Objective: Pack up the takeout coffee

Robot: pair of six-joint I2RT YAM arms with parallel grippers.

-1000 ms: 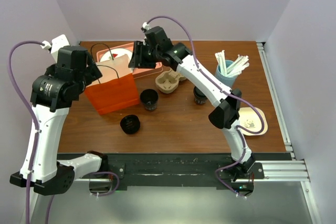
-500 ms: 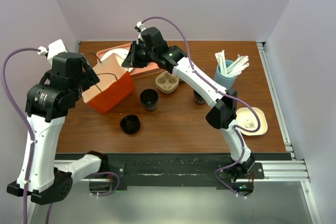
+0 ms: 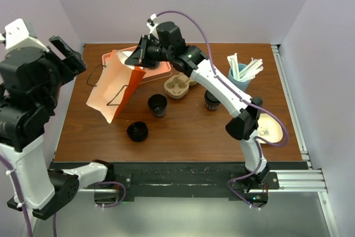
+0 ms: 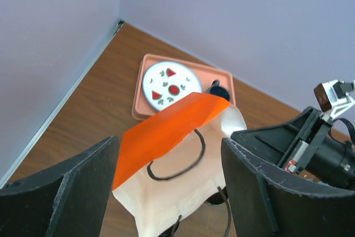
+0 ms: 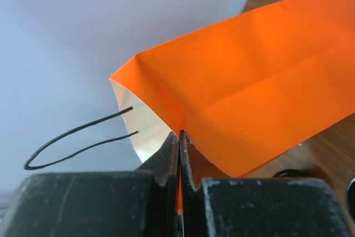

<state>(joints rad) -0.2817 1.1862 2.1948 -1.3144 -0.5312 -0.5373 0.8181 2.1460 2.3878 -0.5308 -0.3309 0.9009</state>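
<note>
The takeout coffee (image 3: 211,101), a dark lidded cup, stands on the table right of centre, partly behind my right arm. An orange paper bag (image 3: 113,84) with black cord handles hangs tilted above the table's left side. My right gripper (image 3: 137,61) is shut on its upper rim; the wrist view shows the paper (image 5: 260,70) pinched between the right gripper's (image 5: 180,137) closed jaws. My left gripper (image 3: 69,54) is raised at the far left, apart from the bag. It stands open (image 4: 169,154) above the bag (image 4: 166,131) with nothing held.
A lidless dark cup (image 3: 157,105) and a low black lid piece (image 3: 137,131) sit near the bag's lower end. A pulp cup carrier (image 3: 177,87), a pink tray (image 3: 158,73) with a white plate, a blue cup of stirrers (image 3: 239,75) and a small plate (image 3: 267,129) are also present.
My right gripper shut on the bag's rim and lifted it, tipping the bag off the table toward the left. My left arm rose away to the left.
</note>
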